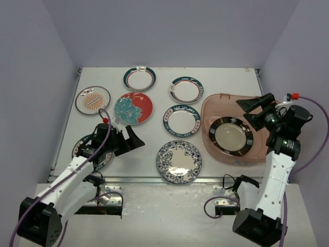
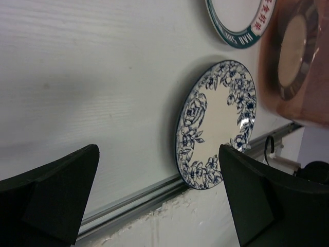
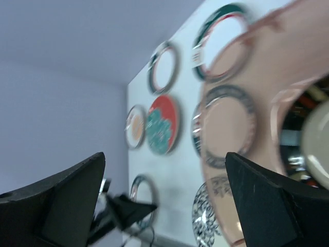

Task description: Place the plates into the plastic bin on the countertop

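One plate (image 1: 234, 136) in bin (image 1: 208, 121) at countertop (image 1: 226, 77) right, other plates (image 1: 179, 161) to its left

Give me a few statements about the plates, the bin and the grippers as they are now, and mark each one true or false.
1. The black-rimmed plate lies in the bin. True.
2. The left gripper holds the blue-patterned plate. False: it is open and empty; that plate lies on the countertop.
3. The red floral plate is in the bin. False: it lies on the countertop.
4. The right gripper is open. True.
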`<move>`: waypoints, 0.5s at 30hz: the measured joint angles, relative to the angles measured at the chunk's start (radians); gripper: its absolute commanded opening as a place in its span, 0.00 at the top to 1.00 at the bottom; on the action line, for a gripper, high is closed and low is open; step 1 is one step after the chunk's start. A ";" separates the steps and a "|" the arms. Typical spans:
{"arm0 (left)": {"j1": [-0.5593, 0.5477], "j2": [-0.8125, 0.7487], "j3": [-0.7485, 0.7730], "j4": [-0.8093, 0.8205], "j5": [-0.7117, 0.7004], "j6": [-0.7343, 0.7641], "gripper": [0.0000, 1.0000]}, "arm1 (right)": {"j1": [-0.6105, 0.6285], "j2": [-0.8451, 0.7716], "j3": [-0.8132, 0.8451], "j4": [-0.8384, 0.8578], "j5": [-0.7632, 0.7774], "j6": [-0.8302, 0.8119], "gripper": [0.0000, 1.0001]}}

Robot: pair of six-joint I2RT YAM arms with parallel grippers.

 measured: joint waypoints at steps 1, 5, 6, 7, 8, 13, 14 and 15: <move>-0.032 0.024 -0.003 0.036 0.005 -0.011 0.00 | 0.031 -0.010 0.010 0.032 -0.058 0.004 0.01; -0.147 0.188 -0.024 0.232 0.036 -0.054 0.00 | 0.169 -0.091 -0.031 0.344 -0.266 0.114 0.01; -0.174 0.235 -0.031 0.274 0.038 -0.064 0.02 | 0.200 -0.108 -0.033 0.382 -0.312 0.126 0.01; -0.200 0.285 -0.032 0.310 0.033 -0.072 0.08 | 0.224 -0.117 -0.029 0.402 -0.346 0.126 0.01; -0.222 0.338 -0.030 0.342 0.028 -0.076 0.12 | 0.244 -0.119 -0.021 0.410 -0.370 0.119 0.01; -0.299 0.592 0.024 0.483 0.033 -0.095 0.47 | 0.301 -0.115 0.000 0.383 -0.419 0.063 0.01; -0.308 0.625 0.040 0.505 0.029 -0.095 0.54 | 0.307 -0.116 0.000 0.381 -0.426 0.058 0.01; -0.316 0.661 0.054 0.526 0.026 -0.100 0.59 | 0.312 -0.117 -0.001 0.381 -0.430 0.053 0.01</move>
